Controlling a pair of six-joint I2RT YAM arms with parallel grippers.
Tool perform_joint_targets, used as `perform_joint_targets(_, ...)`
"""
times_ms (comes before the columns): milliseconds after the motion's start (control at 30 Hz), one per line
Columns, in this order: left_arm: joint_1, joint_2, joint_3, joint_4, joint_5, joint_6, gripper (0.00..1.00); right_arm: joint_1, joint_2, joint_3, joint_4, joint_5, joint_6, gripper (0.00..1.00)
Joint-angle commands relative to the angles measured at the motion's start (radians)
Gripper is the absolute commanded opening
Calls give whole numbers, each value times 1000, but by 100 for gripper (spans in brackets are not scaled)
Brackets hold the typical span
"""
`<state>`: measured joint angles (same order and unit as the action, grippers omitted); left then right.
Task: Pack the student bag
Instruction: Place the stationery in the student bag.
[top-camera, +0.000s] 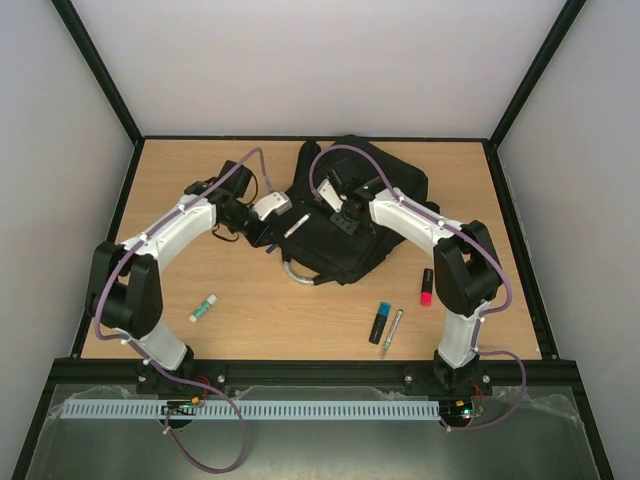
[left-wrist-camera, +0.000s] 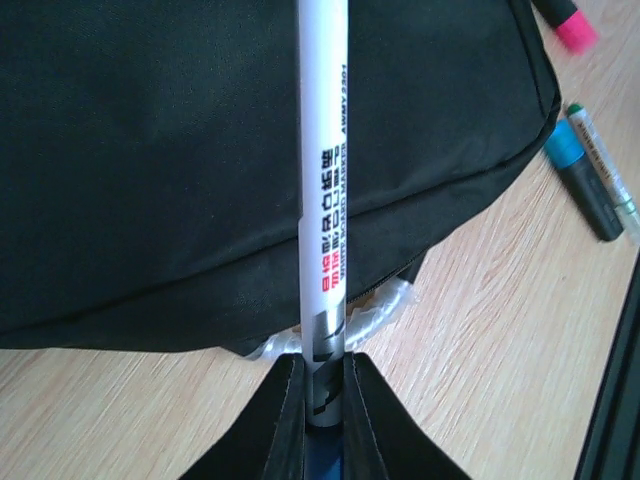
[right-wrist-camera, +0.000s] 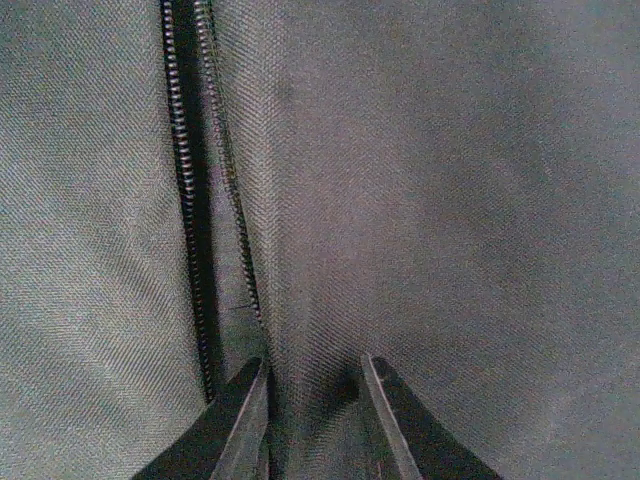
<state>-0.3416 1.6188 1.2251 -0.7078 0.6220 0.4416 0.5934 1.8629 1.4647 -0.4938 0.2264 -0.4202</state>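
One student bag (top-camera: 335, 252), far centre of tabletop (top-camera: 300, 325); long axis far-to-near, loop handle (top-camera: 296, 274) toward near-left. Four loose pens: green-white (top-camera: 204, 309) left; blue-capped (top-camera: 380, 322), thin (top-camera: 392, 332) and pink (top-camera: 426, 288) right. Left fingers (left-wrist-camera: 322, 365) clamp one white marker (left-wrist-camera: 323, 180). Right fingers (right-wrist-camera: 315, 370) narrow against the bag beside the zip; a pinch can't be told.

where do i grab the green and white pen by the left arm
Pinch the green and white pen across its middle, from straight above. It lies flat and slanted on the table, nothing beside it, so turn the jaws crosswise.
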Motion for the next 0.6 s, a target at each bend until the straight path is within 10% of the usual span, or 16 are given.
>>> perform_joint_targets(0, 6, 52, 37, 10, 96, -91, 2, -10, 28, 42, 44, 105, 1, 21)
perform_joint_targets(200, 3, 102, 49, 40, 102, -152, 2, -10, 8, 101, -30, -41, 30, 1)
perform_joint_targets(567, -44, 236, 100, 112, 156, -246, 2, -10, -59, 114, -88, -191, 65, 1)
